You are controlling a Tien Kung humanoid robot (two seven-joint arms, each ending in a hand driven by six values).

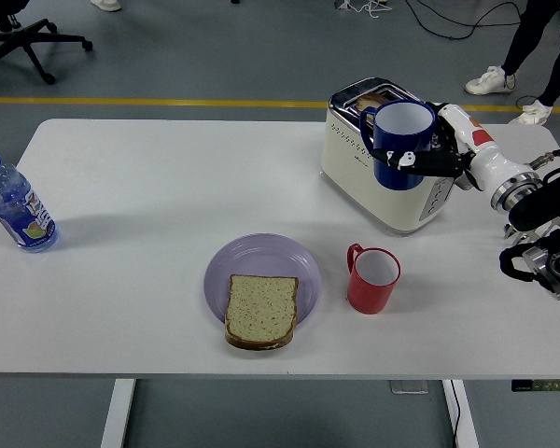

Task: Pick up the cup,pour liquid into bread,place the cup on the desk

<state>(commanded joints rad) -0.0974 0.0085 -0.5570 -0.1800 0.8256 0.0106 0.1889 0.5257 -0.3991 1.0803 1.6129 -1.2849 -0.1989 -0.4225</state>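
My right hand (427,155) is shut on a blue cup (402,144) with a white inside. It holds the cup upright in the air in front of the cream toaster (373,173). A slice of bread (260,310) lies on a purple plate (303,269) near the table's front edge, well to the lower left of the cup. A red cup (372,278) stands just right of the plate. My left hand is out of view.
A water bottle (14,207) stands at the table's left edge. A slice of bread (378,97) sits in the toaster's slot. A person's legs (541,47) show at the far right, behind the table. An office chair (23,37) is at the far left.
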